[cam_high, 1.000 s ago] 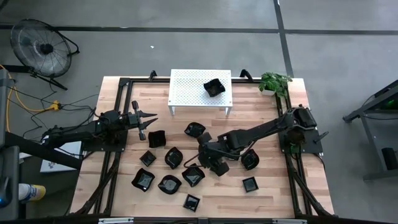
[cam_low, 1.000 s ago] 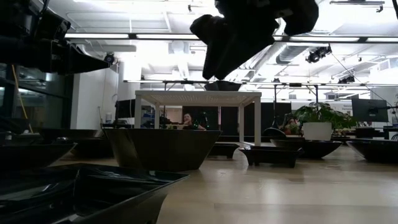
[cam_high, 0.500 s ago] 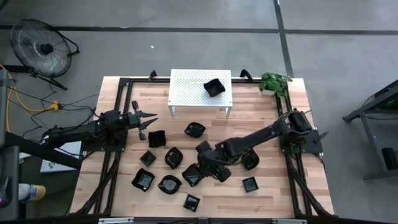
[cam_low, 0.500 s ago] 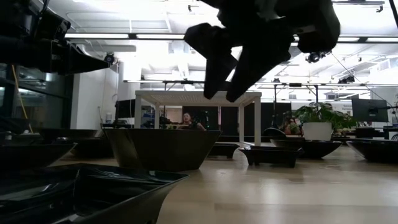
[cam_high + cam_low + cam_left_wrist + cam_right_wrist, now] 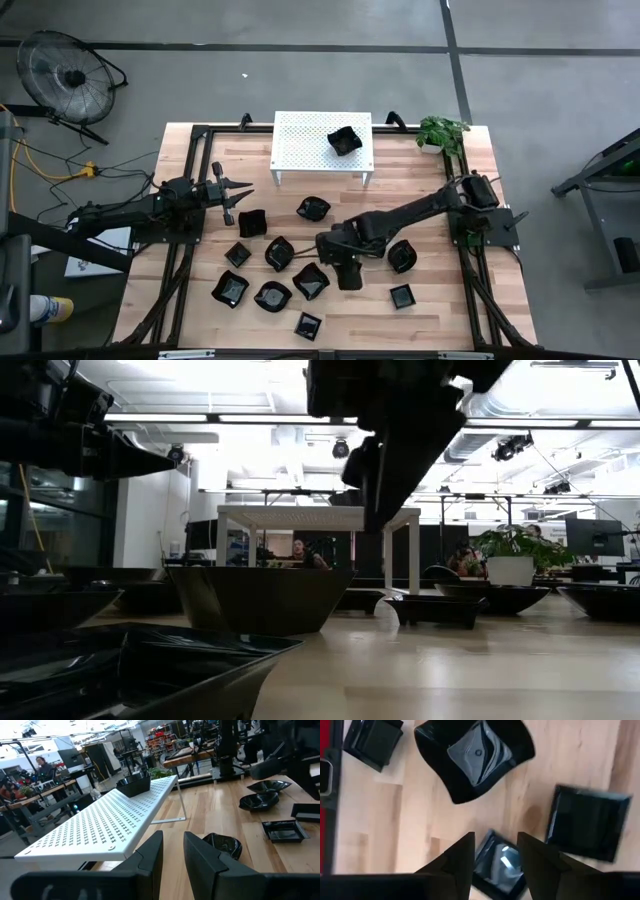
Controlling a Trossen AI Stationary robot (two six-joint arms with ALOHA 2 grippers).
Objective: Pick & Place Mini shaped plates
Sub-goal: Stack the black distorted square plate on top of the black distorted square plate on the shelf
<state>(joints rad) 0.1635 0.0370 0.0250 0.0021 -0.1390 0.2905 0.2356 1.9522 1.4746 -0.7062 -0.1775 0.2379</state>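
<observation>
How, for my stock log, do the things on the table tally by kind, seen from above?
Black mini plates: 11 visible, 1 of them on the stand
White perforated stand: 1
Potted plant: 1
Total: 13

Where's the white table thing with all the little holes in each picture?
High view: white perforated stand, upper centre.
Low view: stand in the middle distance, centre.
Left wrist view: stand close up, large.
Right wrist view: not in it.
Shared landmark: potted green plant beside it.
</observation>
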